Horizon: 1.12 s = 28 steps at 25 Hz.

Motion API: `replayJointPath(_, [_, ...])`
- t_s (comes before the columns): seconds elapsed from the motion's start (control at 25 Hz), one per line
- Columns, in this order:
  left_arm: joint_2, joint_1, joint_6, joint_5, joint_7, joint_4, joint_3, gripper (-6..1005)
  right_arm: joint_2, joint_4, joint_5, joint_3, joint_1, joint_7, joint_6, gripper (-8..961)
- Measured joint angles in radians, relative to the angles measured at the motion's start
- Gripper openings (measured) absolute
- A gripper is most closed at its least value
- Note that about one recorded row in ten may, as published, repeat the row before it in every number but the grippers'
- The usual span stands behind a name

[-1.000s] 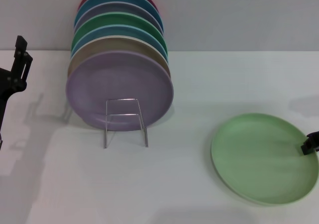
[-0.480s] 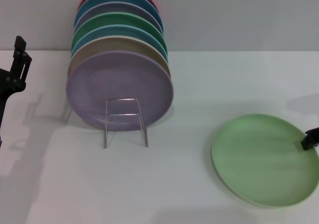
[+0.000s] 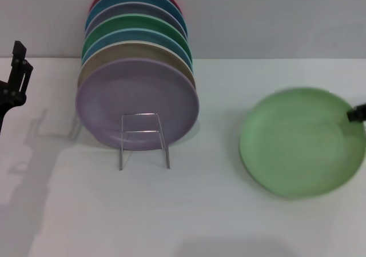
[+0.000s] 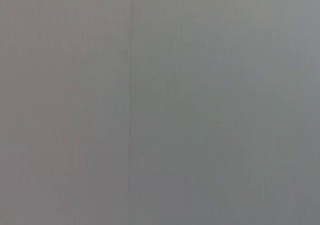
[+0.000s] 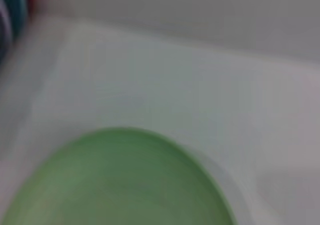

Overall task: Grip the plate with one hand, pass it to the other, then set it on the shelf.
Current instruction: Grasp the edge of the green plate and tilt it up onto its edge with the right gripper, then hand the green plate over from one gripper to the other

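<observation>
The white table [image 3: 189, 211] carried a wire shelf [image 3: 144, 140] full of upright plates at far left. The pale green plate [image 3: 297, 143] hung tilted at right, its edge grasped by the right hand [image 3: 357, 114]. The left hand [image 3: 14, 77] waited far left, grip unclear.

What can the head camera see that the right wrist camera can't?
Only the head view shows the wire plate rack, the lilac plate at the front of the row of plates standing in it, the left gripper off to the side, and the right gripper at the pale green plate's edge. Only the right wrist view shows that plate close up. Both show the plate, the white table and the wall.
</observation>
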Motion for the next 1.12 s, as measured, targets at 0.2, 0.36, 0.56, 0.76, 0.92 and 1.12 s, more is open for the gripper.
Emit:
replayJointPath(0.2, [0.0,0.002,0.005,0.0,0.0,0.0,0.0,724,0.0,0.098,0.09,-0.048,-0.056,-0.033,-0.084,21])
replayJointPath(0.36, [0.0,0.005,0.008,0.0,0.0,0.0,0.0,724,0.001,0.118,0.11,-0.089,-0.083,-0.051,-0.165,20])
replayJointPath(0.56, [0.0,0.008,0.016,-0.001,0.0,0.0,0.0,724,0.004,0.121,0.121,-0.15,-0.118,-0.088,-0.298,20])
replayJointPath(0.76, [0.0,0.009,0.018,-0.001,0.0,0.0,0.0,724,0.003,0.121,0.124,-0.242,-0.154,-0.106,-0.444,19])
replayJointPath(0.92, [0.0,0.01,0.021,-0.001,0.0,0.0,0.0,725,0.004,0.121,0.125,-0.322,-0.186,-0.11,-0.562,19])
replayJointPath(1.12, [0.0,0.013,0.021,0.0,0.0,0.0,0.0,724,0.005,0.114,0.122,-0.417,-0.234,-0.114,-0.716,19])
